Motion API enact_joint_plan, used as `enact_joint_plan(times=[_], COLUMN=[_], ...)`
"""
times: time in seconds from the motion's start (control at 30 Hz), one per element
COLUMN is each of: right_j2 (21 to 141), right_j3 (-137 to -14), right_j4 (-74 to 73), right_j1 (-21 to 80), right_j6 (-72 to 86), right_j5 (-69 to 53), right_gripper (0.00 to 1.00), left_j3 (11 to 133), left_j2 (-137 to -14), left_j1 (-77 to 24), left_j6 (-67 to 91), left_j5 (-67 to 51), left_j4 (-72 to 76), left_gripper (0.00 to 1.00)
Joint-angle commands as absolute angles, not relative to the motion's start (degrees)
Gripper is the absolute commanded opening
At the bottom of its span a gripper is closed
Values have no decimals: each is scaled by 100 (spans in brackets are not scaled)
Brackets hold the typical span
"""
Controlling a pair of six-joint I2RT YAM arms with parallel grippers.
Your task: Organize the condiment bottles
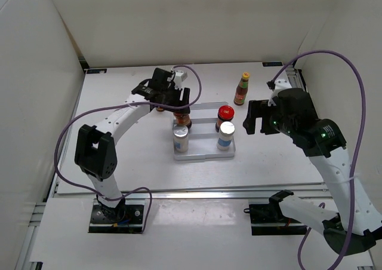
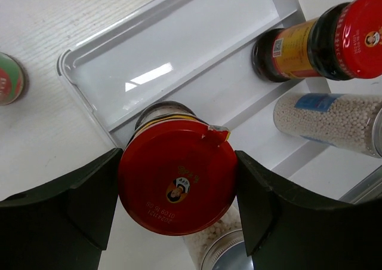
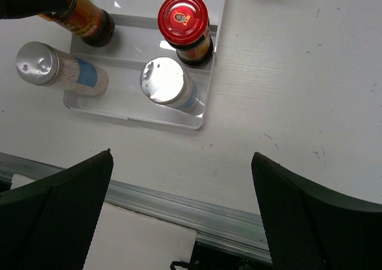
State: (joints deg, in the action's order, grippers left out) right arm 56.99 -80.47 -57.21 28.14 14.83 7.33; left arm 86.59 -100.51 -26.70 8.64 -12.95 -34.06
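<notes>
My left gripper [image 2: 177,192] is shut on the red lid of a squat dark jar [image 2: 177,177], held upright over the left end of the tray's [image 1: 203,153] middle step; whether it rests there I cannot tell. In front of it stands a white silver-topped shaker [image 1: 181,137]. A second red-lidded jar [image 1: 225,113] and a second shaker [image 1: 225,134] stand at the tray's right end. A tall dark-red sauce bottle with a yellow cap [image 1: 242,88] stands on the table behind the tray's right corner. My right gripper [image 1: 253,117] hovers open right of the tray, nothing between its fingers.
The tray's far step [image 2: 179,49] is bare. A green-and-red labelled bottle [image 2: 9,79] stands on the table just left of the tray, cut off by the left wrist view's edge. White walls enclose the table, and a metal rail [image 3: 179,201] runs along its near edge.
</notes>
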Motion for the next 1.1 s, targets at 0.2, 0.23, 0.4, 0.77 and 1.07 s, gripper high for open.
enact_joint_plan(times=[0.2, 0.23, 0.4, 0.77, 1.07], right_j2=[5432, 5371, 5370, 5484, 5643], right_j3=[-7682, -7612, -7488, -7488, -7646], right_j4=[-5713, -5713, -5713, -5660, -5607], right_j1=[2821, 2821, 2821, 2821, 2821], right_j6=[1529, 1529, 1529, 1529, 1792], right_j5=[800, 800, 852, 905, 1203], right_gripper=[100, 100, 100, 100, 100], left_j3=[8429, 8377, 8376, 8604, 9070], left_j2=[-9835, -9905, -10081, -10178, -9598], left_j1=[-2760, -2760, -2812, -2812, -2812], left_j6=[729, 729, 729, 835, 773], left_j5=[-1240, -1239, -1046, -730, -449], left_j4=[-3041, -3041, -3041, -3155, -3287], left_gripper=[18, 18, 21, 99, 100])
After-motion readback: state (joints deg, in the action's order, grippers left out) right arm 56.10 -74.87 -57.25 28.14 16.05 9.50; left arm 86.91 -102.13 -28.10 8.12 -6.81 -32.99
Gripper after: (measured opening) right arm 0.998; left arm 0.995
